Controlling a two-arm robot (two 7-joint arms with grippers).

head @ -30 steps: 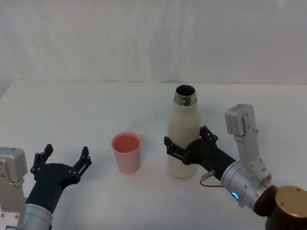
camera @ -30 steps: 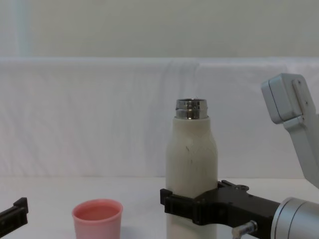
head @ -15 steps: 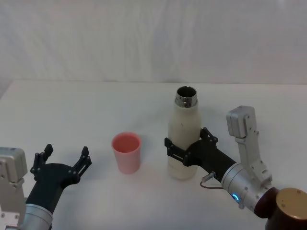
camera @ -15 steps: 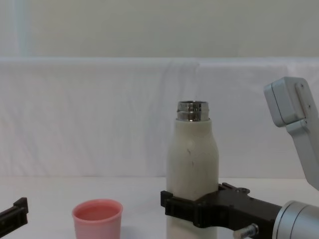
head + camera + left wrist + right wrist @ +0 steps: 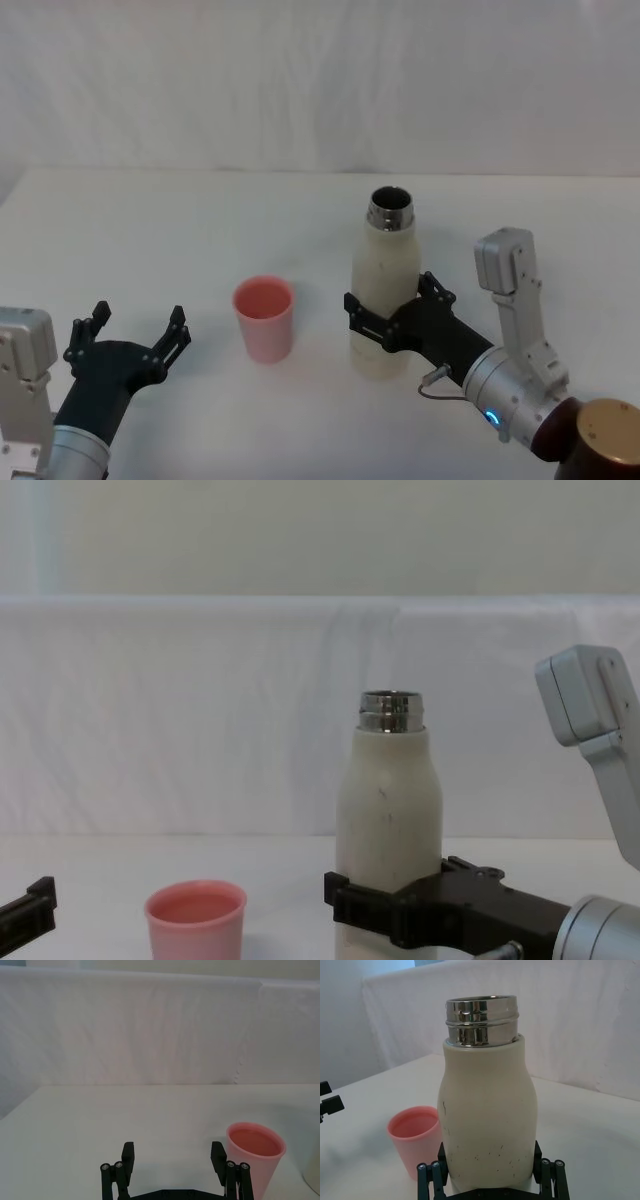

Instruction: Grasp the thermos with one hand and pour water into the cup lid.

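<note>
The thermos [image 5: 385, 262] is a cream-white bottle with an open steel neck, and it is upright right of the table's centre. My right gripper [image 5: 390, 308] is shut on the thermos's lower body, one black finger on each side. The right wrist view shows the thermos [image 5: 487, 1110] filling the space between the fingers [image 5: 427, 1174]. The cup lid [image 5: 264, 318], a small pink cup, stands to the thermos's left, apart from it. At the near left my left gripper [image 5: 130, 335] hangs open, holding nothing. In the chest view the thermos [image 5: 388, 800] is beside the cup lid [image 5: 195, 918].
A white table [image 5: 180, 230] runs back to a white cloth backdrop [image 5: 320, 80]. The right arm's grey wrist link [image 5: 505, 265] rises just right of the thermos. The left wrist view shows the cup lid [image 5: 255, 1155] just beyond the left gripper [image 5: 172, 1160].
My right gripper has moved down a little, taking the thermos with it; the steel neck sits lower in the chest view. The cup lid and left arm have not moved.
</note>
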